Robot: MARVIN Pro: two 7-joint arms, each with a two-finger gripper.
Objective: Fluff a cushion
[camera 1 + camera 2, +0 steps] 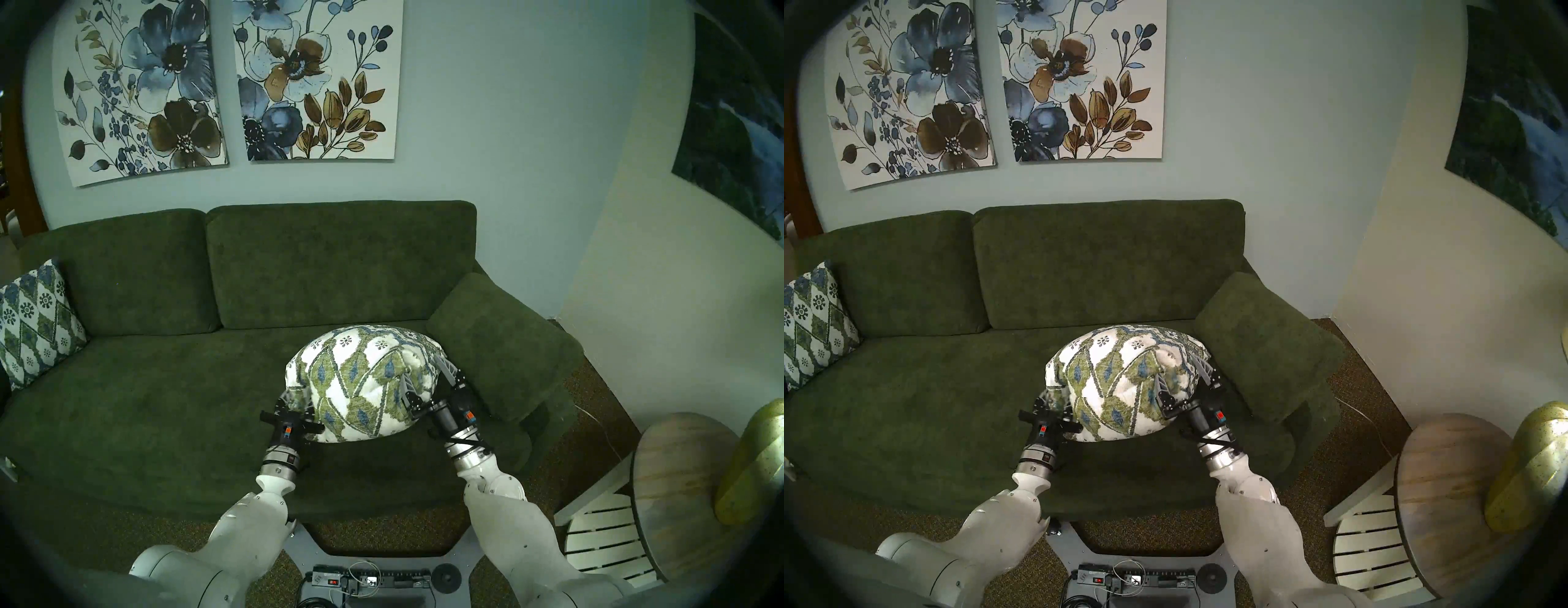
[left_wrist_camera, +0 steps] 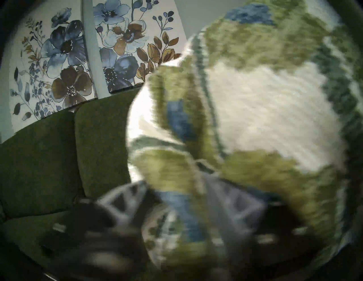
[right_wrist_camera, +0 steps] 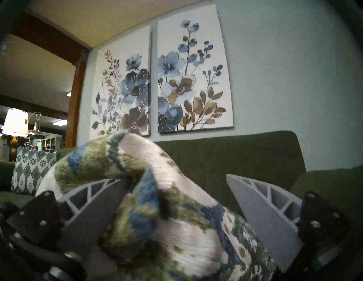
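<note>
The cushion [image 1: 360, 373] [image 1: 1123, 373], cream with olive and blue diamonds, is bunched into a plump ball above the right half of the green sofa's seat [image 1: 169, 403]. My left gripper [image 1: 295, 401] [image 1: 1053, 401] pinches its lower left corner. In the blurred left wrist view the fingers [image 2: 125, 198] begin to part around a fold of cushion [image 2: 255, 98] fabric. My right gripper [image 1: 426, 373] [image 1: 1185, 375] stands open at the cushion's right edge. The right wrist view shows its fingers [image 3: 265, 206] spread wide with the cushion [image 3: 157, 215] lying between them against the left finger.
A matching patterned pillow [image 1: 36, 322] leans at the sofa's left end. The sofa's right armrest [image 1: 500, 339] is close beside my right gripper. At the far right stand a round wooden side table [image 1: 687, 488] bearing a gold vase [image 1: 755, 458], and a white slatted chair [image 1: 602, 539].
</note>
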